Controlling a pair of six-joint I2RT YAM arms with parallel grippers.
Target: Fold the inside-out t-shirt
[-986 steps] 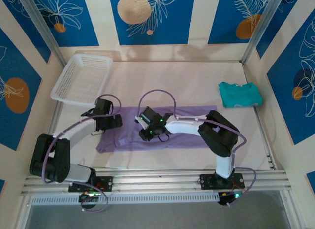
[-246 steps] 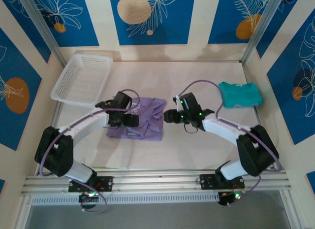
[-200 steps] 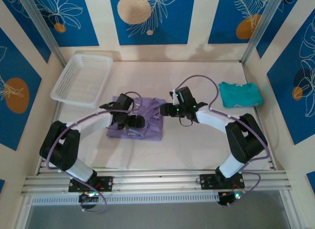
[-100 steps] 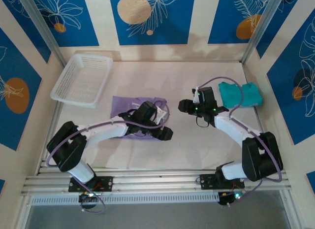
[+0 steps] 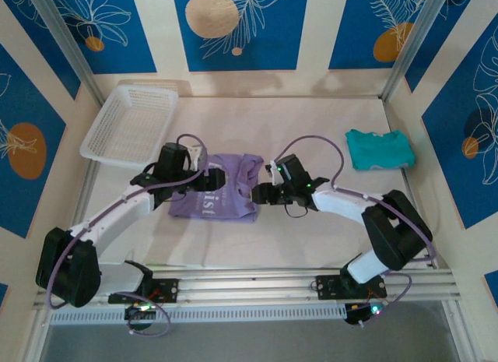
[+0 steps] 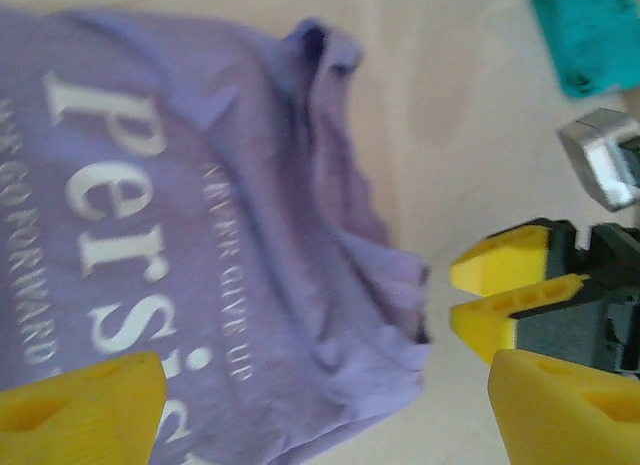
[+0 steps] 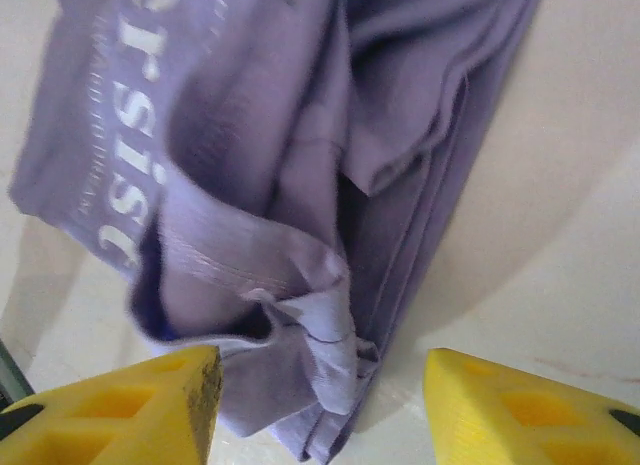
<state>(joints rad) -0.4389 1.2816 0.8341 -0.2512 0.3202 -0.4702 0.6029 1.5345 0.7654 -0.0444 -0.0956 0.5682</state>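
Two grippers flank the inside-out t-shirt, which lies folded into a compact rectangle on the worktop, left of centre and nearer the front edge than the back wall. I read the left gripper as wide open: in its wrist view the yellow fingertips stand far apart above the lavender fabric and hold nothing. The right gripper sits just beside the shirt's right edge, where the layers are bunched and uneven. Its wrist view shows the fingers parted on either side of the loose corner without pinching it, so I record it as open and empty. White lettering runs across the top face of the shirt. The worktop is a pale cream sheet, matte, with soft shadows under both arms. A white plastic basket stands at the far left corner, well apart from the shirt. A folded teal garment lies near the right edge. An aluminium rail runs along the front and carries both arm bases. Aluminium posts rise at the rear corners. The walls are cream, with blue panels bearing white leaf outlines and tan or orange discs.
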